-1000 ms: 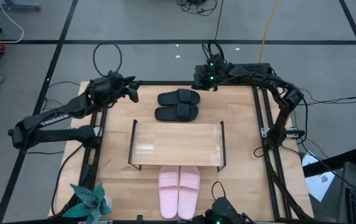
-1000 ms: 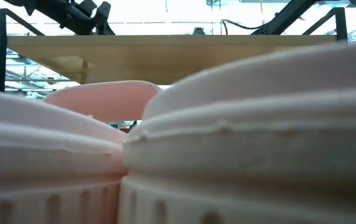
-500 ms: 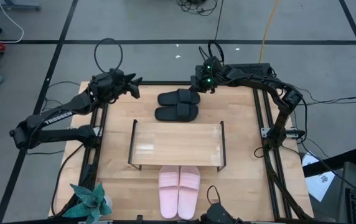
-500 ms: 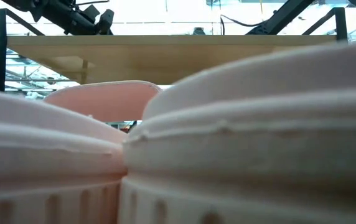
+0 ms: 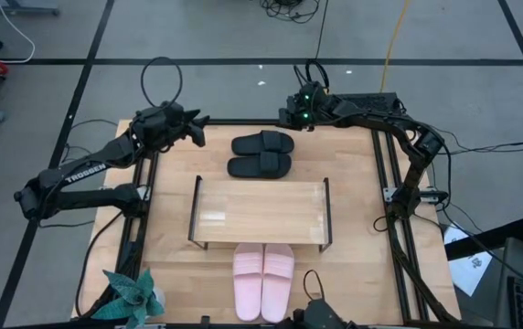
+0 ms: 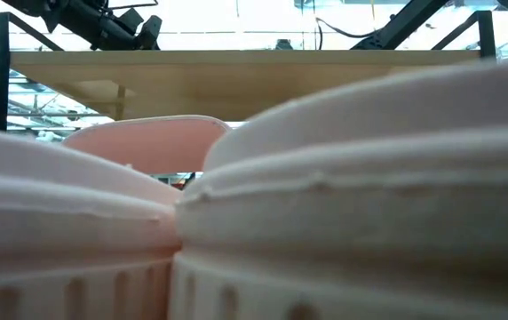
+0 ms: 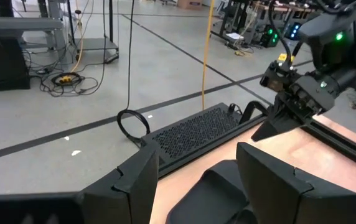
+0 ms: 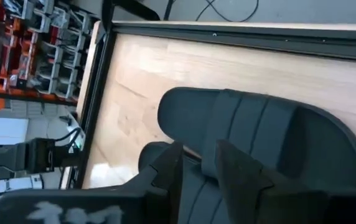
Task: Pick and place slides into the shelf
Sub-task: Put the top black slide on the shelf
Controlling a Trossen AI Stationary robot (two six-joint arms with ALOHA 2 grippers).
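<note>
**Black pair approached from both sides; no slide yet on the shelf**

The two black slides [image 5: 261, 154] were seen lying side by side on the table [image 5: 353, 265], near its far edge, just beyond the shelf [image 5: 260, 212]. The two pink slides [image 5: 263, 269] were lying together on the near side of the shelf, touching one another, and the low view was almost filled by them. Nothing was found on the light wooden shelf board.

The right gripper [image 5: 291, 117] was held just beside the farther black slide, its wrist view looking down on that slide's wide strap [image 8: 246, 124]. Its jaws were seen parted by a narrow gap, with nothing between them. The left gripper [image 5: 197, 131] was poised at the far left corner of the table, near the black pair but apart from it; its jaws were about half open and empty.

The slides were judged to be light, of soft foam, matte and not slippery, with a sole that would flex if taken by one end. The arched strap was judged the best hold, since the jaws could be closed across its edge. A grip on the sole's rim was thought workable but more likely to let the slide droop or twist. No breakage was to be feared.
</note>
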